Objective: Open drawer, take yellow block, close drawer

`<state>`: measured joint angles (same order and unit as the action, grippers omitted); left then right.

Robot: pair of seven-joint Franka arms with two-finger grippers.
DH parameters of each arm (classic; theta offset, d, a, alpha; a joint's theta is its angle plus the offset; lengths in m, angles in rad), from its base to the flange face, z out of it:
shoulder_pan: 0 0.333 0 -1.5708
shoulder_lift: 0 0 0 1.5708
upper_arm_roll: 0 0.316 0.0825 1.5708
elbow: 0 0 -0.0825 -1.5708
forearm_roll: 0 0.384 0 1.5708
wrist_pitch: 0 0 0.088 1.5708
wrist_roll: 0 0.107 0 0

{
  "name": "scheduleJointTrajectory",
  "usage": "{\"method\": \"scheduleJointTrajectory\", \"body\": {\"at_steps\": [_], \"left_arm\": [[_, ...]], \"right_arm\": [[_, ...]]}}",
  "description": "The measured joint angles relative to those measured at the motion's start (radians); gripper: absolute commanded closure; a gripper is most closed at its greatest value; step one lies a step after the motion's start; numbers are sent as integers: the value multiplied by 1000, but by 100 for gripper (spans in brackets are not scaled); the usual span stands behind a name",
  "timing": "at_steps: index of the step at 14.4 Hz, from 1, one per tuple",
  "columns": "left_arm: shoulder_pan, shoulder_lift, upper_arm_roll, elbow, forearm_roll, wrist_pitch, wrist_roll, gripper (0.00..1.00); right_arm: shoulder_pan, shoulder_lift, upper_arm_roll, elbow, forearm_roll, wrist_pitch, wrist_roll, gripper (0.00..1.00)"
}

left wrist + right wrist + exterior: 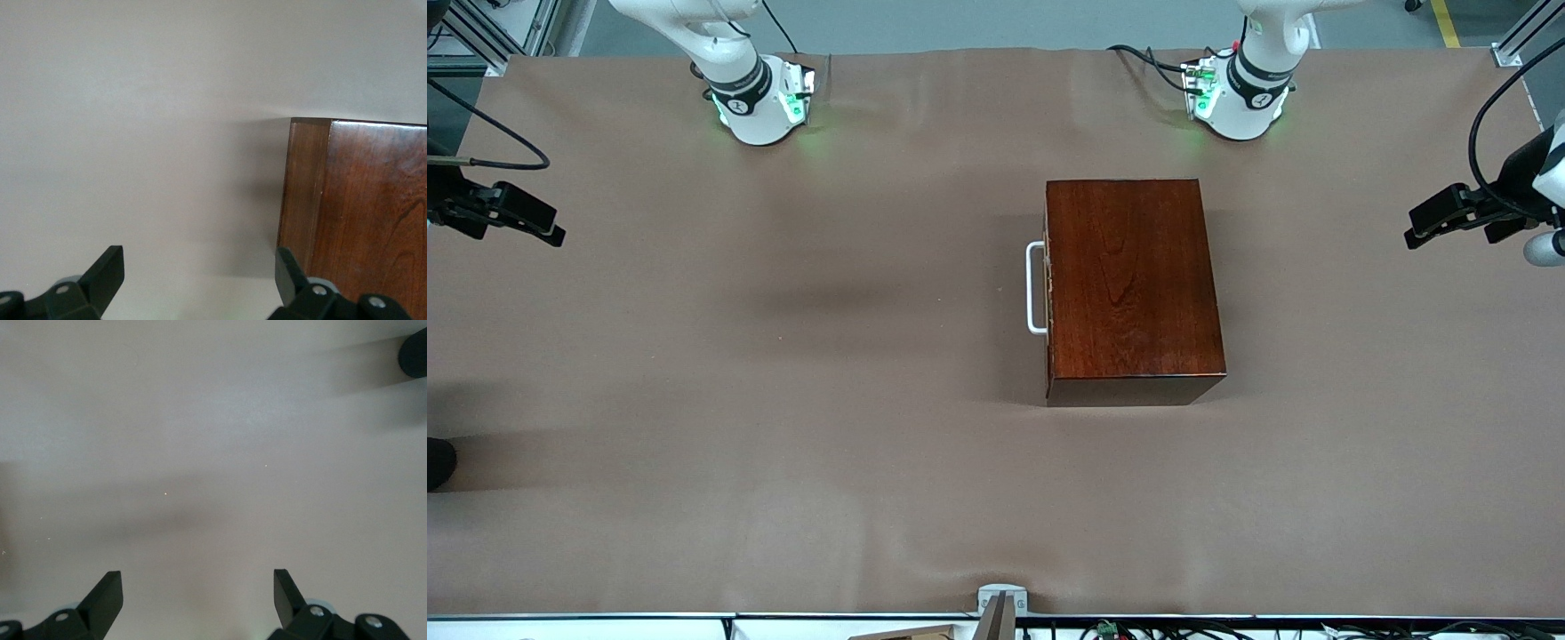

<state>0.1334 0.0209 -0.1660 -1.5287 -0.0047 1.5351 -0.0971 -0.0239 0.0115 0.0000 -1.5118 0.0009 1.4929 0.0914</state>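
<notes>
Yellow block unseen; drawer (1048,286) shut.

The wooden box (1131,289) is showing a glossy, dark reddish-brown finish with the grain running plainly through its smooth top, and its polished side is catching the light in the left wrist view (360,213), while the drawer's white handle (1034,288) is looking like a smooth, slightly shiny bar. The desk (783,373) is lying under a brown covering, soft-looking and faintly rippled, giving off a soft, blurry sheen. The fingers (107,273) of both grippers are looking like dull black plastic (103,597), with small bright metal screws showing at their bases.
</notes>
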Motion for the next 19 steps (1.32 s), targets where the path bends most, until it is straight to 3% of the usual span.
{"method": "scheduleJointTrajectory", "body": {"at_steps": [13,19], "left_arm": [[-2,0,-10,-2,0,-3,1,0],[-6,1,-131,-2,0,-3,-109,0]], "right_arm": [[-1,0,0,0,0,0,0,0],[-2,0,0,0,0,0,0,0]]}}
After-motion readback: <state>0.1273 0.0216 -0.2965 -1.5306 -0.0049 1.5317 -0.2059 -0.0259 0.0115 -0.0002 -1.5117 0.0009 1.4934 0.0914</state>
